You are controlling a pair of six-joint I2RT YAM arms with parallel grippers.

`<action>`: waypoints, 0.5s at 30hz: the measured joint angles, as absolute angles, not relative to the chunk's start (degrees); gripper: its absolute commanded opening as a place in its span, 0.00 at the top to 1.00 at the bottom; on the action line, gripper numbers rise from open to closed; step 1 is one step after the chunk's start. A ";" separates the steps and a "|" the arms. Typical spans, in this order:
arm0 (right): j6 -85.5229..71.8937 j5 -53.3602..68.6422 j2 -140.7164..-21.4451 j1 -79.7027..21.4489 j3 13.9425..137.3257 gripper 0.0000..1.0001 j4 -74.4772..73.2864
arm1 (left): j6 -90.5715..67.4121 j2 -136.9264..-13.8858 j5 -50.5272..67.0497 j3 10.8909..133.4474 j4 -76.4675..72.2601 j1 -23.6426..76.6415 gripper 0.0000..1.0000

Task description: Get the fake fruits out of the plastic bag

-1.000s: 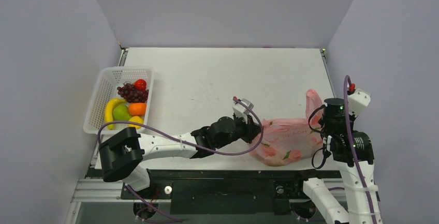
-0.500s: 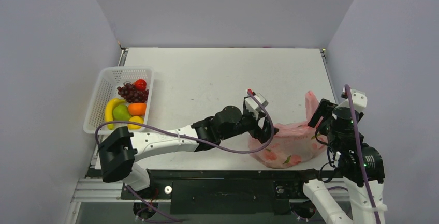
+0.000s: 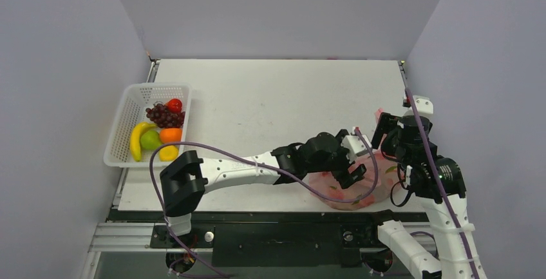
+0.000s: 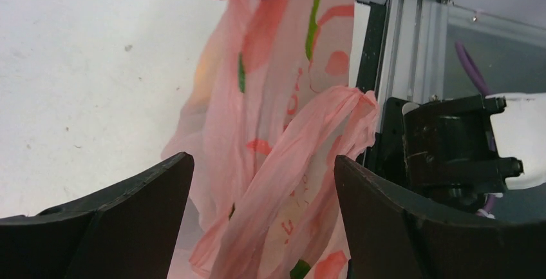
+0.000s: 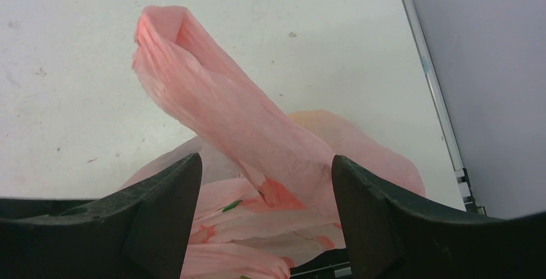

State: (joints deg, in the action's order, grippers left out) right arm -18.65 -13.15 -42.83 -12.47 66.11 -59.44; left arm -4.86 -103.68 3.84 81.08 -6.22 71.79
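Observation:
The pink plastic bag (image 3: pixel 348 192) lies slumped near the table's front edge on the right. My left gripper (image 3: pixel 353 171) hangs over it, open; in the left wrist view the left gripper (image 4: pixel 263 163) straddles a twisted strip of the bag (image 4: pixel 290 137) without pinching it. My right gripper (image 3: pixel 386 132) stands open at the bag's far right side. In the right wrist view the right gripper (image 5: pixel 265 160) has a bag handle (image 5: pixel 212 92) rising between its fingers, free of them. Fake fruits, among them a banana (image 3: pixel 135 140), an orange (image 3: pixel 170 135) and grapes (image 3: pixel 164 116), lie in the basket. Whether any fruit is inside the bag is hidden by the film.
A white mesh basket (image 3: pixel 122 124) sits at the table's left edge. The metal frame rail (image 4: pixel 412 47) runs just in front of the bag. Side walls close in on the left and right.
Both grippers have opened. The left arm has stretched right, from the bag's left side to over its top. The right gripper has moved back and the bag has sagged lower.

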 measured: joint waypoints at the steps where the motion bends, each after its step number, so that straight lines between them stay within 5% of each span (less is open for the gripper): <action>1: -18.70 -13.78 -43.11 -12.47 66.11 0.33 -59.24 | -4.23 -104.14 3.66 81.21 -5.54 72.31 0.22; 5: -19.33 -16.12 -43.72 -12.47 66.08 0.38 -57.80 | -1.45 -105.36 0.71 81.87 -3.92 74.54 0.24; 10: -20.51 -17.56 -43.64 -12.47 65.52 0.40 -55.46 | 2.13 -106.10 -7.64 83.31 -3.68 77.19 0.38; 15: -21.21 -17.98 -44.21 -12.47 64.14 0.40 -53.93 | 4.56 -106.15 -14.41 83.44 -4.14 78.61 0.22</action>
